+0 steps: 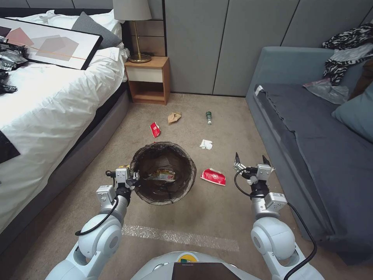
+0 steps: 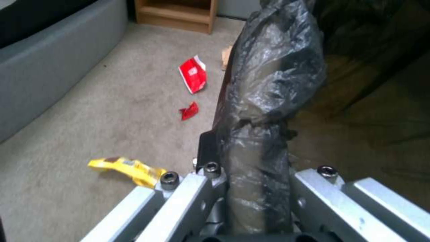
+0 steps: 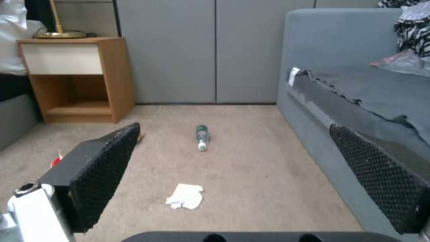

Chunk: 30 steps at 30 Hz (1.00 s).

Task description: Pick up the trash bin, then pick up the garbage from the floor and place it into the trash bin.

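The trash bin [image 1: 163,145], a round bucket with a dark liner, is held up off the carpet in front of me, with a colourful wrapper [image 1: 163,175] inside it. My left gripper [image 1: 132,176] is shut on the bin's left rim; the left wrist view shows the lined rim [image 2: 273,67] pinched in that gripper [image 2: 251,158]. My right gripper [image 1: 250,159] hangs open and empty right of the bin. Garbage on the floor: a red wrapper [image 1: 213,177], white paper [image 1: 206,144] [image 3: 184,200], a green bottle [image 1: 208,117] [image 3: 202,137], a brown bag [image 1: 174,117], a red-and-white wrapper [image 1: 155,129] [image 2: 193,74], and a yellow wrapper [image 2: 130,168].
A white bed [image 1: 46,109] runs along the left. A grey sofa [image 1: 311,136] lines the right. A wooden nightstand [image 1: 149,79] with a lamp stands against the far wall. A small red scrap [image 2: 189,111] lies beside the bin.
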{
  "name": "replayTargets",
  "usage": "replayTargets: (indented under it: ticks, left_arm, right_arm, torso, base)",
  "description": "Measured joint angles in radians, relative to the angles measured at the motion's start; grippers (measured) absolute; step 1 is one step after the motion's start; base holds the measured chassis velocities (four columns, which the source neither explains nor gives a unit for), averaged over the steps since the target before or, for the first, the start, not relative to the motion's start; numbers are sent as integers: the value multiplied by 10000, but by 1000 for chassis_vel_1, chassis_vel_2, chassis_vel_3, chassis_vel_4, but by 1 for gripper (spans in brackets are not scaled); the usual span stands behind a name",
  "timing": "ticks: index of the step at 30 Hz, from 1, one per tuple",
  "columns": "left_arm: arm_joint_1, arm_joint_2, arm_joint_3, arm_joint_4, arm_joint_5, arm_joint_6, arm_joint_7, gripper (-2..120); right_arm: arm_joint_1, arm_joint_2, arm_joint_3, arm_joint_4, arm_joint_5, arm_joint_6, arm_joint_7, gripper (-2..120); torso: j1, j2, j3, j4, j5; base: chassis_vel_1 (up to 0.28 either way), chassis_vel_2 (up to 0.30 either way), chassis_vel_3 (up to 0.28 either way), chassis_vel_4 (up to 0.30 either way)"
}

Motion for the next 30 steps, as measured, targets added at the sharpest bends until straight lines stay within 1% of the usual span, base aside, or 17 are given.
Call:
replayTargets:
  ticks: [23, 29, 30]
  left_arm:
    - [-103, 6, 15, 109, -41, -8, 3, 3]
    - [-128, 2, 15, 129, -46, -8, 1, 3]
    - [-131, -1, 16, 137, -46, -8, 1, 3]
  right_arm:
    - [136, 1, -35, -121, -12, 1, 8, 100]
    - [240, -7, -60, -214, -13, 117, 71, 100]
    - [249, -11, -60, -223, -15, 118, 76, 100]
  torso:
    - [-1, 0, 0, -4, -1]
    - [0, 0, 1, 2, 0]
    - [1, 0, 2, 1, -2]
  base:
    - [-145, 152, 148, -152]
    - [-131, 141, 156, -130]
    - [-101, 86, 122, -89]
